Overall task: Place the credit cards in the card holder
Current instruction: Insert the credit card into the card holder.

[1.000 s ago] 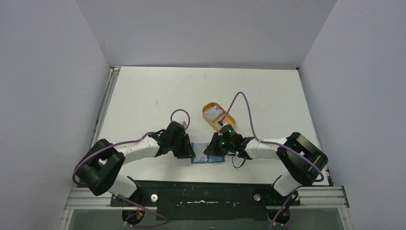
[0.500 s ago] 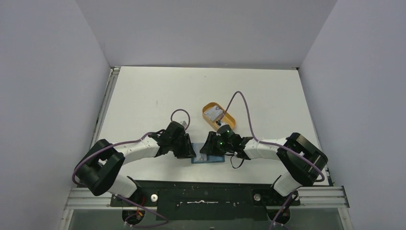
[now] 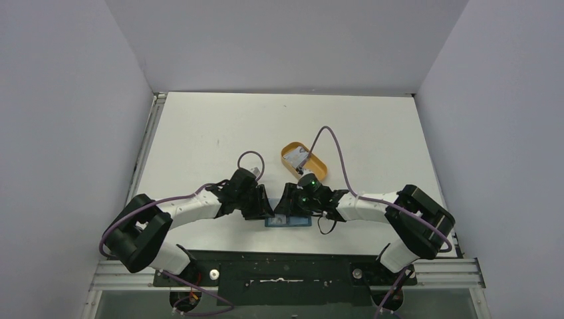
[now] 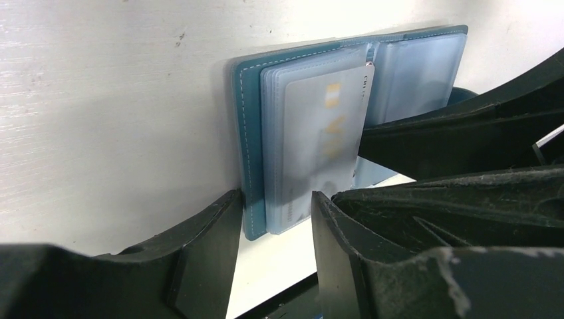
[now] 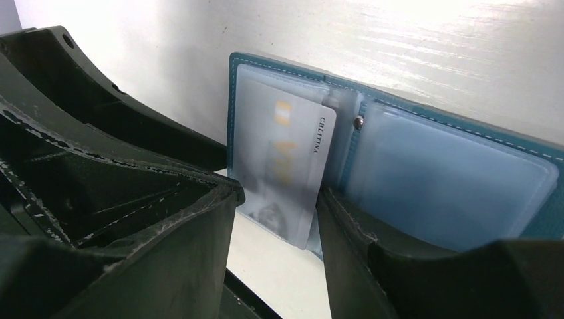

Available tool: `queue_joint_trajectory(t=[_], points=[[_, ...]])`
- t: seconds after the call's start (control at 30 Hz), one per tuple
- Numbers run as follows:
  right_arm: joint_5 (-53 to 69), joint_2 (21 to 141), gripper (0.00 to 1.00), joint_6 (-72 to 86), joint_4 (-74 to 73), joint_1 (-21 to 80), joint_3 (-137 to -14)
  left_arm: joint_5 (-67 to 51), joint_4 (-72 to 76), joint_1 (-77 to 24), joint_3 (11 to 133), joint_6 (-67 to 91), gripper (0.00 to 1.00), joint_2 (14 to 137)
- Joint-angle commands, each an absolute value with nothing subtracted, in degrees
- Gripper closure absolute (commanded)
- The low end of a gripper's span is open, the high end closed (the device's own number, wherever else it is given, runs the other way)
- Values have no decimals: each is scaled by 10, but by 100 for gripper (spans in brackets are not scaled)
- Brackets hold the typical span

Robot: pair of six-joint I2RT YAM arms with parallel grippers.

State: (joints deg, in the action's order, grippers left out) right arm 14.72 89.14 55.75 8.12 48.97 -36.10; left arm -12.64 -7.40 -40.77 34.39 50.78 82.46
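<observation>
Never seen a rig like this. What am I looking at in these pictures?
Two robot arms are bolted at the near edge of a white table. The wide picture comes from a fixed camera above and behind them. The two close-ups come from a camera on each wrist, so the black shapes at the bottom there are that arm's own fingers, and those at the side are the other arm's gripper. Between the arms lies an open teal card holder, with one silvery credit card partly slid into a clear pocket. The left end effector and right end effector both straddle the holder's edge with jaws apart, clamping nothing. Farther back sits an orange oval tray with what looks like another card in it.
</observation>
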Motion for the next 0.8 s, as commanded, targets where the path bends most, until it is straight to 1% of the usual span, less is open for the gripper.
queue_joint_trajectory(t=[0.0, 0.33, 0.47, 0.6, 0.67, 0.77], points=[[161, 890, 51, 549, 91, 509, -384, -116, -79, -410, 335, 499, 59, 817], [171, 916, 52, 549, 105, 527, -405, -124, -67, -409, 330, 504, 59, 811], [135, 883, 50, 541, 35, 526, -414, -107, -88, -408, 330, 499, 58, 793], [91, 837, 45, 533, -54, 526, -430, -86, -118, -402, 334, 487, 56, 768], [79, 819, 37, 530, -79, 525, -437, -80, -129, -397, 336, 482, 55, 757], [72, 802, 35, 522, -108, 525, -451, -79, -136, -392, 340, 478, 54, 744]])
